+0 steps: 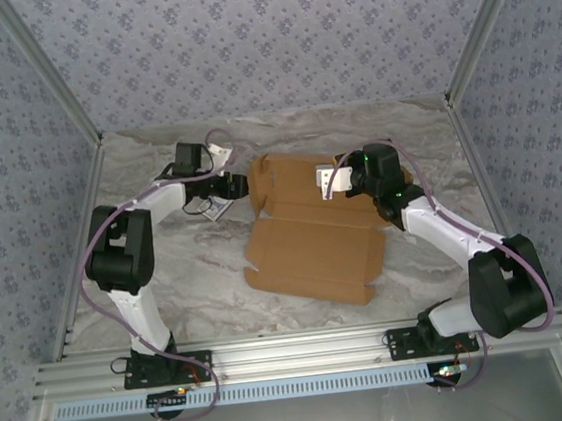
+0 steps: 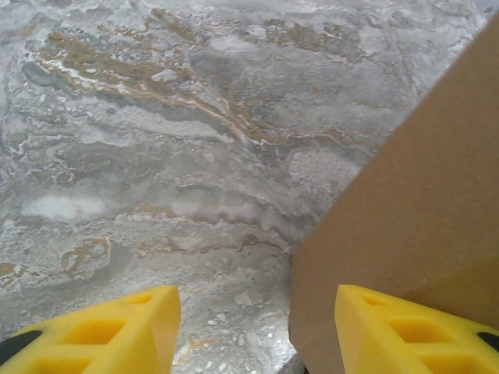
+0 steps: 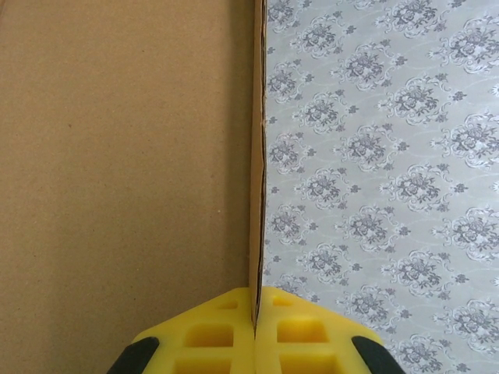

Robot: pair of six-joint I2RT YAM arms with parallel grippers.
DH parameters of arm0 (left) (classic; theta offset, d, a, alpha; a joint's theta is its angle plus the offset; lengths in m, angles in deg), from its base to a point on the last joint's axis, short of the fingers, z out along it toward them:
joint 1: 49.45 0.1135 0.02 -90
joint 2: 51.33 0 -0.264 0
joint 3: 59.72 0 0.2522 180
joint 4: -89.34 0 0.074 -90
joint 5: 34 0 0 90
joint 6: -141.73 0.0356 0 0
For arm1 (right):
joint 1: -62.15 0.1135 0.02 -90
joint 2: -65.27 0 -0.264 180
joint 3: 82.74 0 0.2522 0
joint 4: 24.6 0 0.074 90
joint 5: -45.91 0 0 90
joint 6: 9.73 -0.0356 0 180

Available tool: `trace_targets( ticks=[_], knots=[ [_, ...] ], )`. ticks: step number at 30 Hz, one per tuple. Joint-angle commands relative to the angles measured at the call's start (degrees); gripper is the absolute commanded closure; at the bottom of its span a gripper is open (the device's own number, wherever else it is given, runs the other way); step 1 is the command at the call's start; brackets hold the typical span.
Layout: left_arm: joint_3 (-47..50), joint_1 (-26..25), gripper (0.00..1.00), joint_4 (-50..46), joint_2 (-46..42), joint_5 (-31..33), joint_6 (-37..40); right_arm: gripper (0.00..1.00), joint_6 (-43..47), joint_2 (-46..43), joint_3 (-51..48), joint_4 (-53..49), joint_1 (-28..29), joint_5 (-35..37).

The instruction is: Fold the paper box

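The paper box (image 1: 313, 232) is a tan cardboard sheet lying mid-table, its far part lifted. My right gripper (image 1: 330, 180) is at about the middle of the sheet's far edge. In the right wrist view the right gripper (image 3: 255, 319) is shut on the thin raised cardboard edge (image 3: 256, 195), with a broad brown panel (image 3: 125, 156) to the left. My left gripper (image 1: 236, 185) is at the sheet's far left edge. In the left wrist view its yellow fingers (image 2: 117, 331) are wide apart, the left gripper (image 2: 257, 327) open, and a cardboard flap (image 2: 405, 226) lies against the right finger.
A small dark and white card (image 1: 215, 209) lies on the marble table (image 1: 197, 270) below the left gripper. Patterned walls (image 1: 273, 40) close in the back and sides. An aluminium rail (image 1: 296, 355) runs along the near edge.
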Motion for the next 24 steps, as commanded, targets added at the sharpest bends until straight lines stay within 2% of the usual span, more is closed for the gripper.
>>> trace_targets(
  ticks=[1,13,16,24],
  knots=[
    [1.7,-0.7,0.45,2.9,-2.8,-2.4,3.5,1.00,2.7,-1.7,-0.7,0.8,0.4,1.2],
    [5.2,-2.1,0.45,5.5,-3.4,-1.1,7.1,1.00,6.5,-2.1,-5.7,8.3,0.8,1.9],
    [6.9,-2.1,0.45,7.9,-3.9,-1.4,7.8,1.00,8.0,-2.2,-8.6,13.7,1.2,2.5],
    [11.0,-2.1,0.44,15.5,-5.3,-3.6,9.8,1.00,8.4,-2.7,-9.5,14.2,1.6,2.7]
  ],
)
